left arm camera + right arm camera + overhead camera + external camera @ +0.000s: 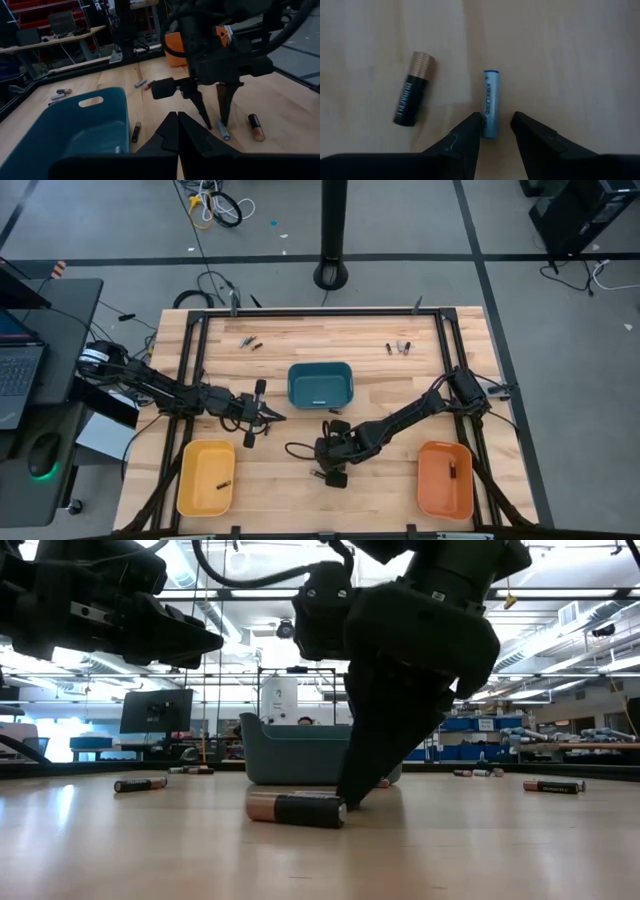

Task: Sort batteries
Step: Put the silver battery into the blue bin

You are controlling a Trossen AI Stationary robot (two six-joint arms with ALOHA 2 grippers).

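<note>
Right tool [496, 131] is down at the worktop [390, 395], fingers [465, 134] part-open, straddling the near end of a slim blue-capped battery [490, 103] and not yet gripping it. The battery's long axis runs straight ahead of the tool, along the gap between the fingers. A fatter copper-topped battery [412, 95] lies just beside it, outside the fingers. Left tool [268, 416] hovers closed near the teal bin [320, 385], farther from the battery.

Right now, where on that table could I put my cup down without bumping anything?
Bare wood lies between the yellow tray and the right gripper, and between the back battery groups. Crowded: the middle, around the blue bin, both grippers and the loose batteries.
</note>
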